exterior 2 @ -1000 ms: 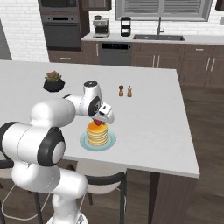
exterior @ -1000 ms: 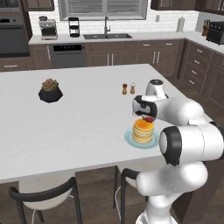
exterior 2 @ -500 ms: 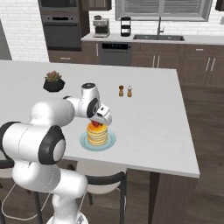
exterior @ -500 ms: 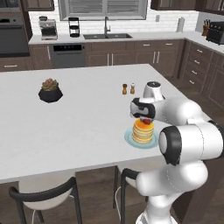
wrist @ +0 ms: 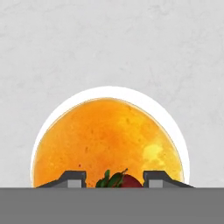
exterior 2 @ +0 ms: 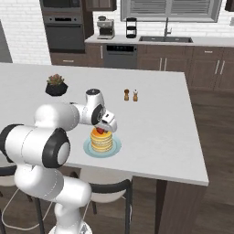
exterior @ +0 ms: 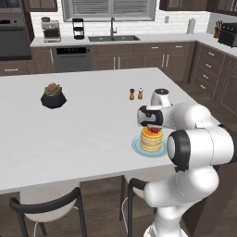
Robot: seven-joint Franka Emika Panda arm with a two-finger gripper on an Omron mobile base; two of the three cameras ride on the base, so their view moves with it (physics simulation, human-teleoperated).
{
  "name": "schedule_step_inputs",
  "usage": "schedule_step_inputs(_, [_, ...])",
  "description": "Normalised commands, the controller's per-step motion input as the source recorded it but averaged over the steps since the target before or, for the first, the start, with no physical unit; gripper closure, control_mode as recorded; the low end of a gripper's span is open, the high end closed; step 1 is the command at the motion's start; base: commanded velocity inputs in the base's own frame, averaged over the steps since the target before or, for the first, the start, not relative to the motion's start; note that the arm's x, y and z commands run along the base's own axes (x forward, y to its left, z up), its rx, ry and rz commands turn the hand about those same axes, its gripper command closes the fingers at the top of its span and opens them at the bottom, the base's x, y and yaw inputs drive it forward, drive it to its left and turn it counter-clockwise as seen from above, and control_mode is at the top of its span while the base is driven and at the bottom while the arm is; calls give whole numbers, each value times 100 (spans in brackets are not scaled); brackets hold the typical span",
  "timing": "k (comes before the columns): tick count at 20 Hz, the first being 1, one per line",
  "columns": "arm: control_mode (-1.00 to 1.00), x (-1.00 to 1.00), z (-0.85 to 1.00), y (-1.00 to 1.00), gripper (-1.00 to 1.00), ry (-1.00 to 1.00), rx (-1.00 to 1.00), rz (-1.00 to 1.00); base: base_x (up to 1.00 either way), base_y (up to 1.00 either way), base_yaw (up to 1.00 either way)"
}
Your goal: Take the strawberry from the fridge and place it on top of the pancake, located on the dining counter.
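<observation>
Fingers (wrist: 114, 175) pinch the strawberry (wrist: 117, 180), resting on top of the pancake (exterior: 152, 137) stack on its plate (exterior: 135, 146).

Risks, as I judge them: berry is tiny and round, so letting go on top of the stack could let it roll off the top onto the plate or worktop (exterior: 83, 125). It sits near the middle of the stack in the hand view, which makes roll-off less likely. Pressing down could shove the plate.

White worktop also carries a potted plant (exterior: 53, 95) and two shakers (exterior: 135, 94), well apart from the plate. Brown cabinets, sink (exterior: 113, 38) and oven (exterior 2: 63, 34) behind.
</observation>
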Motion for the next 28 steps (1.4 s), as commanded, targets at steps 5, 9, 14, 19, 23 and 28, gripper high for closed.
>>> schedule_step_inputs(5, [-100, 0, -11, 0, 100, 0, 0, 0, 0, 0, 0])
schedule_step_inputs(9, [-100, 0, -8, 0, -100, 0, 0, 0, 0, 0, 0])
schedule_step_inputs(14, [-100, 0, 1, 0, -100, -3, 0, 0, 0, 0, 0])
schedule_step_inputs(19, [-100, 0, 20, 0, -100, -3, 0, 0, 0, 0, 0])
schedule_step_inputs(23, [-100, -9, 61, 2, -100, 0, -3, 0, 0, 0, 0])
schedule_step_inputs(28, [-100, -79, 96, 42, -100, 12, -10, 7, 0, 0, 0])
